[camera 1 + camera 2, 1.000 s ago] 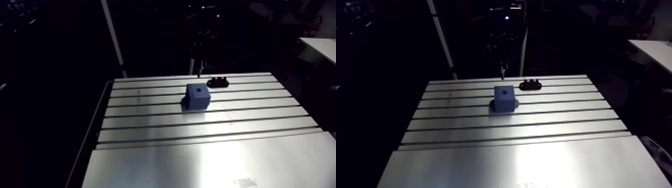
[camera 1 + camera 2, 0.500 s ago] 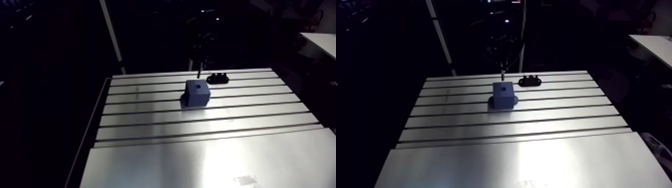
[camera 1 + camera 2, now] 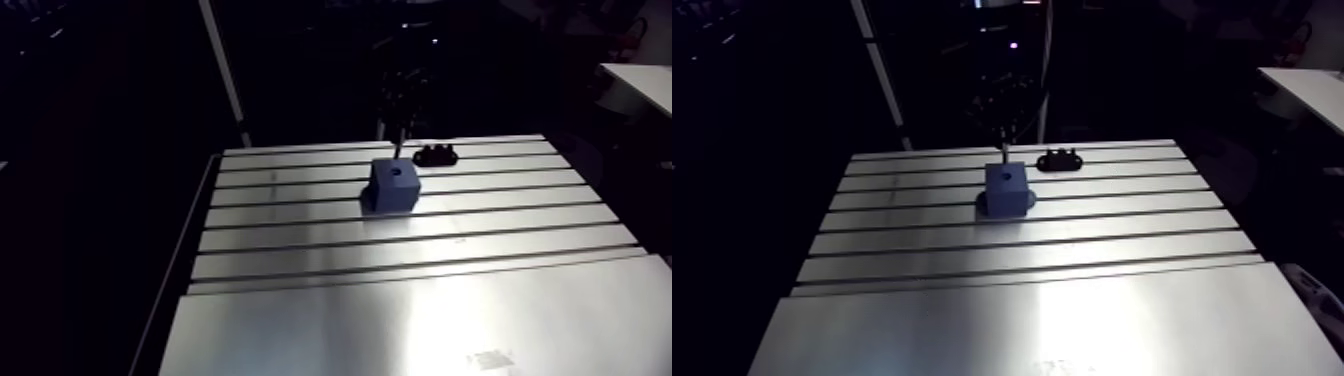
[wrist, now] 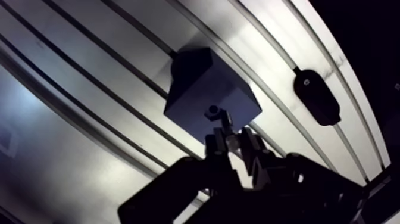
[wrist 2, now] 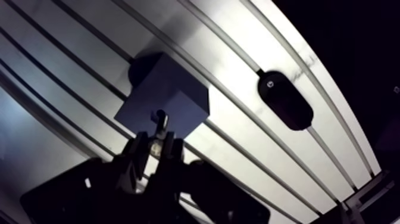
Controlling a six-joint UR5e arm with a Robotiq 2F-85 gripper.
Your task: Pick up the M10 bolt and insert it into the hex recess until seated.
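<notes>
Bolt [image 4: 224,123], slim, grey and metallic, is sitting pinched between the two fingers of the claw [image 4: 232,140], which are clamping its upper end. It is pointing straight ahead of the claw, long axis upright, tip aiming at the small hole [image 4: 211,111] in the blue block [image 4: 199,80] beneath the claw.

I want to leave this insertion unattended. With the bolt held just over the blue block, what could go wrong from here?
1. The M10 bolt, pinched in the gripper, sits near the hex recess but may not be centred. It could land on the top face of the blue block and jam.
2. No clamp shows on the block, so a sideways push might slide it on the table.
</notes>
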